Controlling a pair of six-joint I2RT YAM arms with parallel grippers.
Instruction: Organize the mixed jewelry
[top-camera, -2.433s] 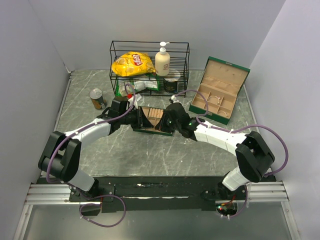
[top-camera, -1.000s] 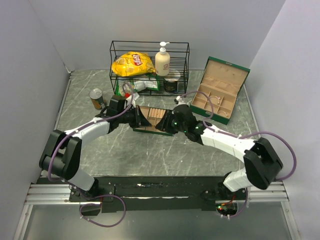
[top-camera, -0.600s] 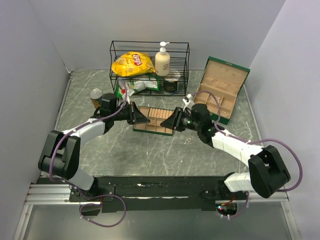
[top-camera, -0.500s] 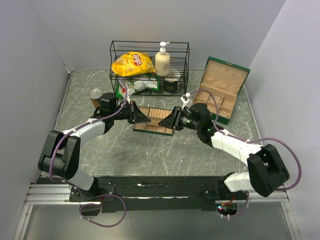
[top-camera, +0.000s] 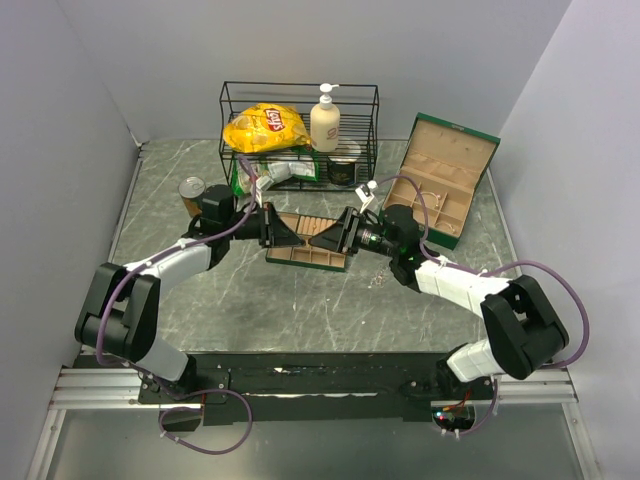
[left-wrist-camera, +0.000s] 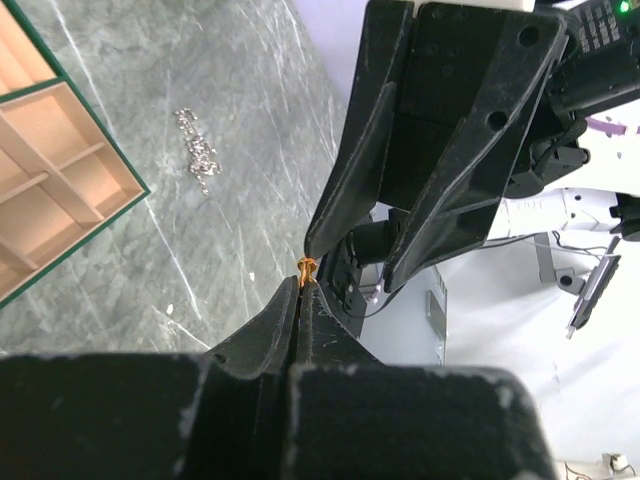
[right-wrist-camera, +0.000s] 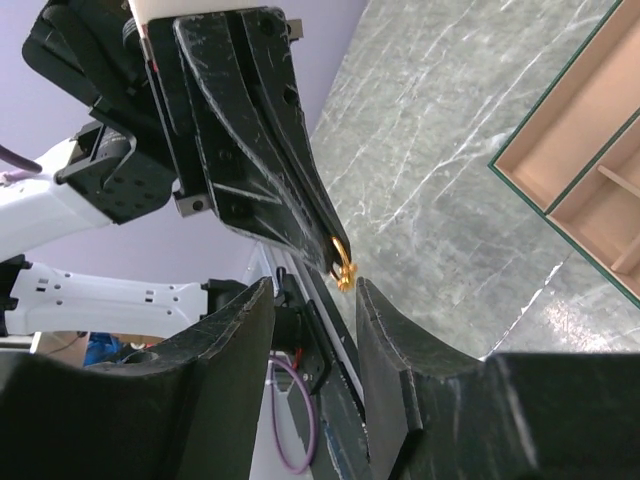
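Note:
My left gripper (top-camera: 290, 236) is shut on a small gold ring (left-wrist-camera: 306, 267), pinched at the very tips of its jaws (left-wrist-camera: 303, 292). My right gripper (top-camera: 331, 238) faces it tip to tip above the small wooden compartment tray (top-camera: 308, 252). In the right wrist view my right gripper (right-wrist-camera: 313, 292) is open, with the gold ring (right-wrist-camera: 342, 265) just above the gap between its jaws, apart from both. The left fingers (right-wrist-camera: 262, 160) hold it there. A silver chain (left-wrist-camera: 197, 150) lies loose on the table right of the tray.
An open green jewelry box (top-camera: 440, 185) stands at the back right. A wire rack (top-camera: 298, 130) with a chip bag, a soap bottle and tins stands at the back. A can (top-camera: 191, 195) stands left of the tray. The silver chain (top-camera: 378, 281) lies under my right arm.
My right gripper pulled back to the right, then came in again towards the left gripper. It now faces the gold ring with its jaws open. My left gripper has stayed shut.

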